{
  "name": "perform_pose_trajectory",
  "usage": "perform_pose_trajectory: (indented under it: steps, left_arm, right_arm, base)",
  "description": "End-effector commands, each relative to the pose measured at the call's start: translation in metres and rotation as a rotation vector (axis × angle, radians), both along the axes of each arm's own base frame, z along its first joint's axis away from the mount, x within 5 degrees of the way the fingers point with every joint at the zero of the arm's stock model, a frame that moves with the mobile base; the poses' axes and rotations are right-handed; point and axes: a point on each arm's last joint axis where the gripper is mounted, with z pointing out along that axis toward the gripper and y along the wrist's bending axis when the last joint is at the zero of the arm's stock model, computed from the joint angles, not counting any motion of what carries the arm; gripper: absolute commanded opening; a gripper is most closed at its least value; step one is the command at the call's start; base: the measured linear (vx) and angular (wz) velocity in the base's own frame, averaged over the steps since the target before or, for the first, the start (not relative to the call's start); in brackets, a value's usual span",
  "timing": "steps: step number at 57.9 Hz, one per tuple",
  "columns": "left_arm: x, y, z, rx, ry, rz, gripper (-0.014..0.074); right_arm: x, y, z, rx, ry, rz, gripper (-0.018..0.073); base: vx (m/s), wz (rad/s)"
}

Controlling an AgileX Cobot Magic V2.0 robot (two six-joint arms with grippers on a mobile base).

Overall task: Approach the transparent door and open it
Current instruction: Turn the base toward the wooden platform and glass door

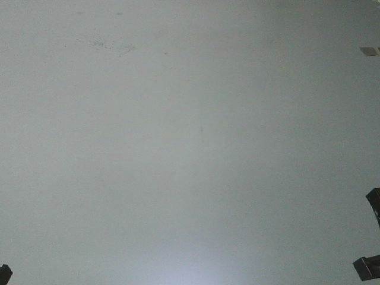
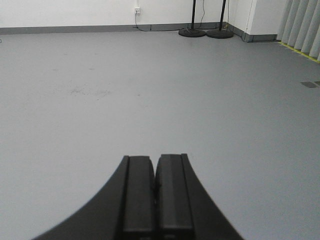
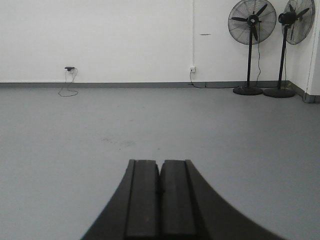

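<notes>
Nowhere ahead of either wrist did the transparent door show: the left gripper sat with its jaws pressed together on nothing, and the right gripper likewise. Both pointed out over bare grey floor toward a white wall and two pedestal fans. The front view gave only floor too, so which way the door lay, and which arm stood nearer, could not be told. My read: the base had to turn and find it before any reach.
</notes>
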Motion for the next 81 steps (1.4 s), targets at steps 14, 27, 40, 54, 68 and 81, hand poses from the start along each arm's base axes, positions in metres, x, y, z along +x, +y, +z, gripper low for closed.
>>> perform_pose_trajectory:
  steps: [14,27,40,54,68,81]
  left_arm:
    - [0.0005,0.0003,0.0053,-0.022,-0.083,0.004,0.0003]
    - [0.0005,0.0003,0.0053,-0.022,-0.083,0.004,0.0003]
    - [0.0005,0.0003,0.0053,-0.022,-0.083,0.004,0.0003]
    - [0.0005,0.0003,0.0053,-0.022,-0.083,0.004,0.0003]
    - [0.0005,0.0003,0.0053,-0.022,-0.083,0.004,0.0003]
    - [0.0005,0.0003,0.0053,-0.022,-0.083,0.004,0.0003]
  right_arm:
    - [-0.0012,-0.0006,0.0065,0.007,-0.091,-0.006,-0.0003]
    - [-0.0012,-0.0006,0.0065,0.007,-0.091,-0.006,-0.0003]
    - [-0.0012,-0.0006,0.0065,0.007,-0.091,-0.006,-0.0003]
    - [-0.0012,-0.0006,0.0065,0.007,-0.091,-0.006,-0.0003]
    - [-0.0012,-0.0006,0.0065,0.007,-0.091,-0.006,-0.0003]
    - [-0.0012,-0.0006,0.0065,0.007,-0.091,-0.006,-0.0003]
  base:
    - [0.0,0.0]
    - [0.0,0.01]
    - [0.0,0.01]
    - [0.03,0.0]
    - [0.11,0.05]
    - [0.18,0.12]
